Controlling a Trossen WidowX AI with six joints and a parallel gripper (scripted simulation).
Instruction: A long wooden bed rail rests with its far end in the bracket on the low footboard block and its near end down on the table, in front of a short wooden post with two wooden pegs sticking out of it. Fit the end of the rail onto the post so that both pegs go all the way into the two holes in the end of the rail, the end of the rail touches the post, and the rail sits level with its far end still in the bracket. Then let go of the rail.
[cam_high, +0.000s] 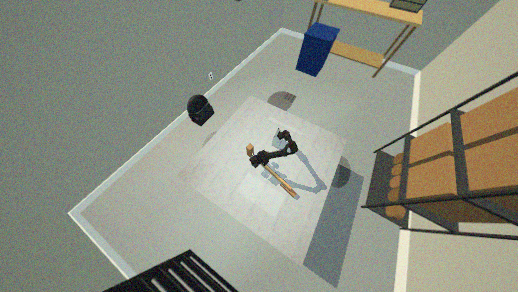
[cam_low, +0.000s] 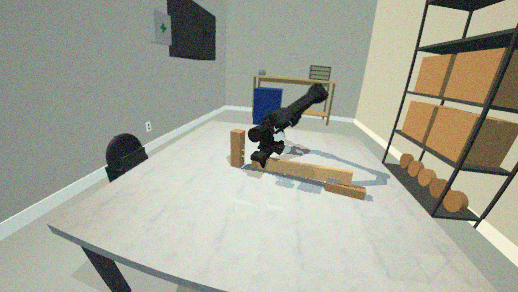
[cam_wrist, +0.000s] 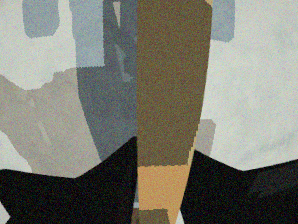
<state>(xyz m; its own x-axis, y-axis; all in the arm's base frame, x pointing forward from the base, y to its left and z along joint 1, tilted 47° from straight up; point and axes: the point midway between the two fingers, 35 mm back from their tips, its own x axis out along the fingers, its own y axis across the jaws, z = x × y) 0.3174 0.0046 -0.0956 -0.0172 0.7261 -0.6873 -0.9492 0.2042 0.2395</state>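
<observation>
Has gripper shut on bed rail, w/ jaws stopped partway, approx. a fifth open, by rail's width. Grips nr the post end, at top-view upper L. of rail. In wrist view, shows black fingers pressed to both sides of rail, w/ pale end-grain-coloured patch low betw. them.

Keeps rail end just short of wooden post, w/ visible gap betw. the two in ext. view; no contact there. Shows small pegs on post's rail-facing side, out in the gap, not in rail. Can't tell hole alignment: end face hidden/too small.

Has rail's far end at footboard block, opp. side from post. Can't make out bracket detail, nor how deep rail sits in it. Can't tell for sure if gripped end touches table or sits slightly off it; same re: exact level.

Has post upright on table, block low & flat. Reaches arm over from behind rail in ext. view, w/ elbow high and wrist bent down to rail. Throws long arm shadow across tabletop, past rail.

In bkgd., has blue bin nr workbench, plus tall shelf rack w/ brown boxes, well apart from rail.
</observation>
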